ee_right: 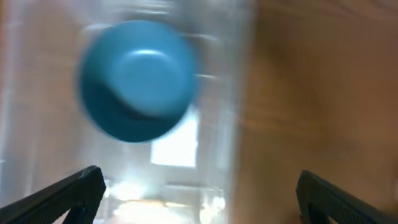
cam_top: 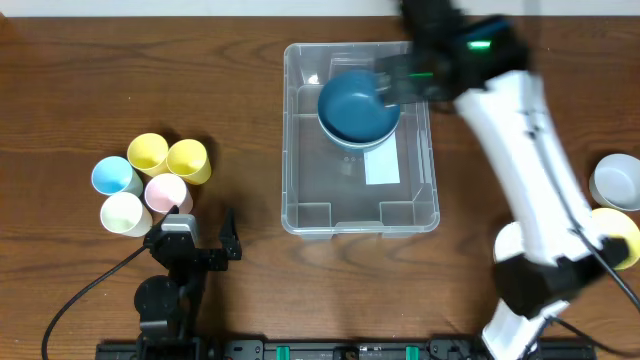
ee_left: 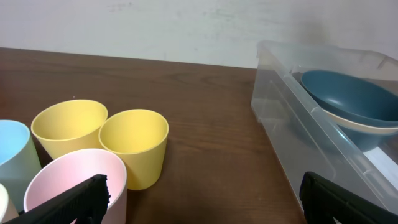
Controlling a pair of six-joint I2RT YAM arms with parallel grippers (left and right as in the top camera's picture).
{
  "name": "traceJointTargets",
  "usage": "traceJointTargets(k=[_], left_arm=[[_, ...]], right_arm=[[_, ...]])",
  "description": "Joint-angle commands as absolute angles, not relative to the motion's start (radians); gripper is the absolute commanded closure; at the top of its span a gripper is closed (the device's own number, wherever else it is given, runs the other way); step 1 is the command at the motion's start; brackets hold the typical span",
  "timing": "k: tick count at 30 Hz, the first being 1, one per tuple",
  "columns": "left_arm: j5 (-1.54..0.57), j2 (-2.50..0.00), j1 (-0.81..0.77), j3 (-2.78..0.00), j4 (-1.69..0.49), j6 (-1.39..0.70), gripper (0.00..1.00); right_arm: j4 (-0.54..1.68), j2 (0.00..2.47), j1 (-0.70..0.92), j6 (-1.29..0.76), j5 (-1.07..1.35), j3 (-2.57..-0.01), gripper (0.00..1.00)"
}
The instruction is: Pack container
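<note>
Your brown wooden worktop (cam_top: 90, 80) carries the container (cam_top: 296, 120) at its middle, towards the far edge. It is a clear rectangular bin, and the white label (cam_top: 382, 165) on its floor shows no writing you could read. In its far half sits a blue bowl (cam_top: 355, 110), nested in a pale bowl (ee_left: 360, 124). Your right end effector (cam_top: 405, 72) hangs blurred over the bin's far right corner, fingers wide apart and holding nothing. Your left end effector (cam_top: 190, 238) sits near the front edge, also spread and empty. At the right edge are a grey bowl (cam_top: 617, 180) and a yellow bowl (cam_top: 615, 232). Left of the bin stand five upright cups in a cluster: two yellow cups (cam_top: 148, 152), a blue cup (cam_top: 115, 176), a pink cup (cam_top: 165, 190) and a cream cup (cam_top: 124, 212).
</note>
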State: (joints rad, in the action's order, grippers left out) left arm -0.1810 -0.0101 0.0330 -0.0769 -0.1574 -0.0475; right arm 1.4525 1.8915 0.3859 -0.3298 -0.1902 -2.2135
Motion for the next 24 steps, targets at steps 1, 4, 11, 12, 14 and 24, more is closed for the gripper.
traceJointTargets(k=[1, 4, 11, 12, 14, 24], left_arm=[[-0.191, -0.004, 0.040, -0.052, -0.169, -0.034, 0.02], [-0.191, -0.004, 0.040, -0.052, -0.169, -0.034, 0.02], [-0.191, -0.004, 0.040, -0.052, -0.169, -0.034, 0.02], [-0.191, -0.004, 0.040, -0.052, -0.169, -0.034, 0.02], [-0.191, -0.004, 0.040, -0.052, -0.169, -0.034, 0.02], [-0.191, -0.004, 0.040, -0.052, -0.169, -0.034, 0.02]], right_arm=[[1.522, 1.840, 0.287, -0.507, -0.294, -2.228, 0.01], [1.645, 1.810, 0.180, -0.628, -0.344, -2.228, 0.01], [1.693, 1.780, -0.052, -0.731, -0.328, -2.103, 0.01], [1.679, 1.780, -0.075, -0.742, -0.328, -2.068, 0.01], [1.638, 1.780, -0.112, -0.747, -0.332, -2.005, 0.01], [1.305, 1.781, -0.376, -0.553, -0.196, -1.797, 0.01]])
